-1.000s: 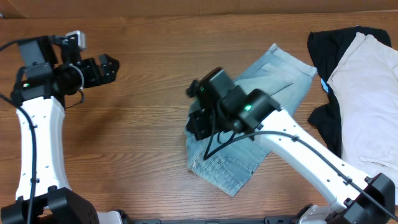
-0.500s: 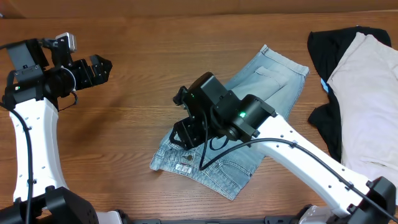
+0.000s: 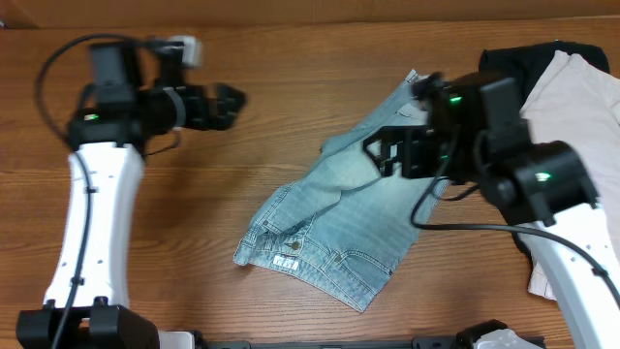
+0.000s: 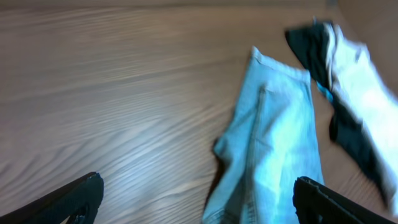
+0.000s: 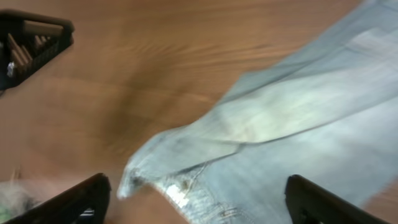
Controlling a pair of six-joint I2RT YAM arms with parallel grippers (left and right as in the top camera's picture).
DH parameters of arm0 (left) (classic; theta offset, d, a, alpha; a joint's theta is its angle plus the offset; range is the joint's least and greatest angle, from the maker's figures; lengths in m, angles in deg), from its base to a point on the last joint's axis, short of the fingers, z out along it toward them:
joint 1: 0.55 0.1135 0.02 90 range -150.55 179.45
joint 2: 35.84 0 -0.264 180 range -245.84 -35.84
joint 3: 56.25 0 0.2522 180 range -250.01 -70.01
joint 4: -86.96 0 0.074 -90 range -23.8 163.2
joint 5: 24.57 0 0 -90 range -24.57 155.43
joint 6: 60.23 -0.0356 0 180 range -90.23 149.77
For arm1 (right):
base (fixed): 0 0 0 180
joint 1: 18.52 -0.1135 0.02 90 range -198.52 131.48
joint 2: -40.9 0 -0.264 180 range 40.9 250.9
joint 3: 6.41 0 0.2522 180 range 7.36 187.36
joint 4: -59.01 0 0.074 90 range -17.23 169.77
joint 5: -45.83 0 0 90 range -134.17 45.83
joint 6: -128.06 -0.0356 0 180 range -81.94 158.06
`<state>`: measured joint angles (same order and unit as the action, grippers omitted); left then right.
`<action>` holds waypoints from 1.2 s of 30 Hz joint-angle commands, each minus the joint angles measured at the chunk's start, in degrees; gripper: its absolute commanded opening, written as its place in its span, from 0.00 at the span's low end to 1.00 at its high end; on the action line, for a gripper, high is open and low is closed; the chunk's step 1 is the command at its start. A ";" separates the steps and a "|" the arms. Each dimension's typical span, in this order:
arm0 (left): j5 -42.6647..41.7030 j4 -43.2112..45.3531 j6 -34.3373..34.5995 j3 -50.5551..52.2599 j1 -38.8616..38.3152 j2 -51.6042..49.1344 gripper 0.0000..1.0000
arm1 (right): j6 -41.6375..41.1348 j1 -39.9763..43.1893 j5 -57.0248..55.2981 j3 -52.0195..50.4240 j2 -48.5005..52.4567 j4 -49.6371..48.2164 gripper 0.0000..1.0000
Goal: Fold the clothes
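The light-blue denim shorts (image 3: 339, 228) lie spread out on the wooden table (image 3: 194, 223), waistband toward the front left and one leg reaching to the back right. My right gripper (image 3: 380, 155) hovers open above the shorts' upper middle, holding nothing. In the right wrist view the shorts (image 5: 292, 118) fill the right half, and the right gripper (image 5: 200, 202) stands wide with both fingers apart from the cloth. My left gripper (image 3: 232, 100) is open over bare wood, left of the shorts. The left wrist view shows the shorts (image 4: 273, 137) ahead of that open gripper (image 4: 202, 202).
A black garment (image 3: 504, 68) and cream-beige trousers (image 3: 581, 126) lie piled at the table's right edge, close to the shorts' far leg. They also appear in the left wrist view, black garment (image 4: 305, 43) and trousers (image 4: 364, 93).
My right gripper opened, let go of the shorts and drew back to the right. The shorts now lie spread wider toward the front left. My left arm swung right toward them.
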<state>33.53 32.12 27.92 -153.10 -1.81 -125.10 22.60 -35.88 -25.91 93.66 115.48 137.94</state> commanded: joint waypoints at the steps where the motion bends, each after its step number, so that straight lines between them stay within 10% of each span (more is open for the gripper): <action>1: 12.44 0.22 -3.69 -2.86 -8.33 1.03 1.00 | 2.19 5.01 -1.79 1.42 -2.32 0.39 1.00; 11: 24.76 2.78 -4.00 -6.27 -24.39 -2.23 1.00 | 1.73 21.22 -2.36 1.42 -2.95 1.20 1.00; 24: 19.34 -20.04 -5.70 -53.22 -26.60 -32.57 1.00 | 2.40 28.26 -2.86 1.42 -2.91 3.98 1.00; 36: 16.55 -21.57 -11.47 -55.76 -29.22 -48.46 1.00 | 2.14 30.29 -12.44 1.42 -2.89 6.03 1.00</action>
<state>51.62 11.16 19.55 -207.77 -29.33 -172.42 24.59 -6.86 -35.88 93.66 113.56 144.56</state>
